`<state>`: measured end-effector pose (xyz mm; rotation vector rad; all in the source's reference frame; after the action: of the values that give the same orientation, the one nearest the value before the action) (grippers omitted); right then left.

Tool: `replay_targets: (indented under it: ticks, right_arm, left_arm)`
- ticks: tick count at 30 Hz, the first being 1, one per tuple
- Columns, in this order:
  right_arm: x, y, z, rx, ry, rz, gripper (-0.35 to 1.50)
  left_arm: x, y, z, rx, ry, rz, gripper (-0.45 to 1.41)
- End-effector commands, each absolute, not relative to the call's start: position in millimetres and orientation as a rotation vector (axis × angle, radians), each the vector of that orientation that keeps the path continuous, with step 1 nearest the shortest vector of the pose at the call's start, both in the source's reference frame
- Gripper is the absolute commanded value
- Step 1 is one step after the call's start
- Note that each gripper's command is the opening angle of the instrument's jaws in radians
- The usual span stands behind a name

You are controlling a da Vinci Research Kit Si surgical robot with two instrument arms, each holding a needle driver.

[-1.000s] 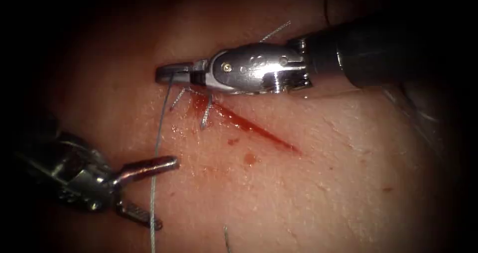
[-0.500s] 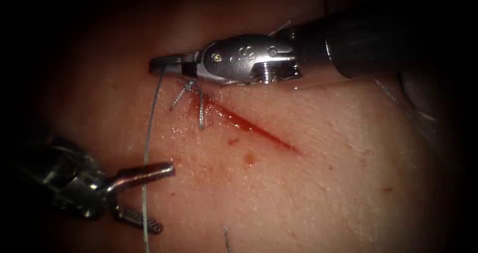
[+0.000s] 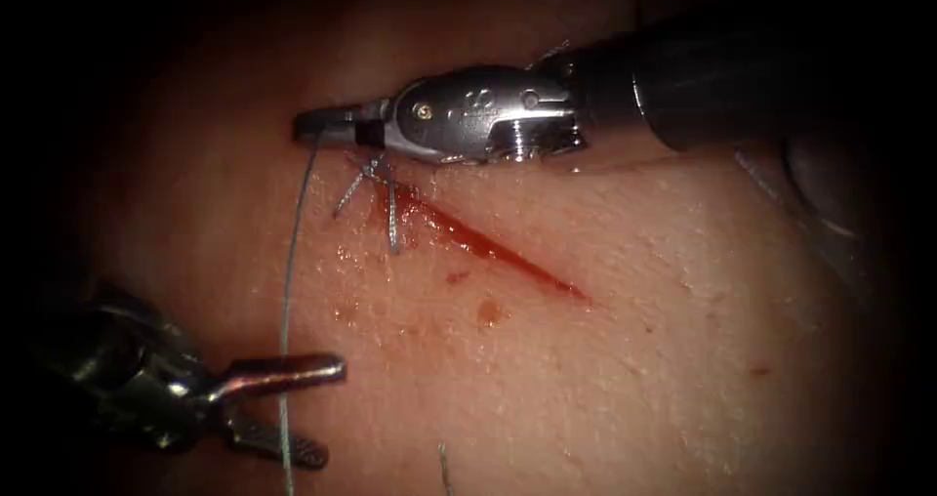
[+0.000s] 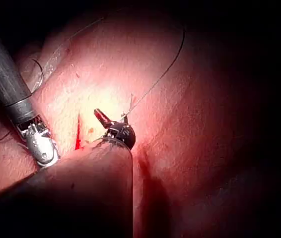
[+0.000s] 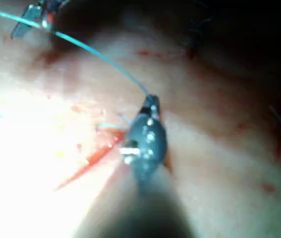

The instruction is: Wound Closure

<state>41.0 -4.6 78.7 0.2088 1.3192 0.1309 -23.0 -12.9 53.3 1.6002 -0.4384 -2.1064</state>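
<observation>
thread (image 3: 290,262) is running taut from right pincer (image 3: 314,125), clamped shut on it; left pincer (image 3: 293,408) is gaping empty around it; keep tension steady.

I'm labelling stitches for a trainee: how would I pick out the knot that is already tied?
Find the red cut running diagonally across the tissue. Follow it to its upper left end, just below the right tool. The knot sits there, the only spot with short cut thread ends sticking out.
</observation>
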Motion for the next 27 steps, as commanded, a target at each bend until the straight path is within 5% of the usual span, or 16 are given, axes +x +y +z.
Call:
replay_targets:
  ticks: [1, 3, 7, 16, 27]
  right_arm:
    - [41.5, -4.9, 79.1, 0.210, 1.320, 0.130, -0.35]
    - [41.5, -4.9, 79.1, 0.210, 1.321, 0.130, -0.35]
    - [41.6, -5.1, 79.0, 0.210, 1.321, 0.129, -0.35]
    - [41.0, -6.1, 78.4, 0.210, 1.321, 0.125, -0.35]
    - [35.5, -11.0, 74.2, 0.208, 1.324, 0.125, -0.35]
  left_arm:
    - [-23.4, -13.4, 53.8, 1.602, -0.435, -2.105, 0.39]
    - [-23.4, -13.4, 53.7, 1.599, -0.439, -2.100, 0.32]
    - [-23.4, -13.4, 53.8, 1.593, -0.448, -2.091, -0.45]
    - [-22.2, -12.9, 53.7, 1.595, -0.452, -2.084, -0.45]
    - [-17.1, -9.1, 51.1, 1.619, -0.513, -2.118, -0.45]
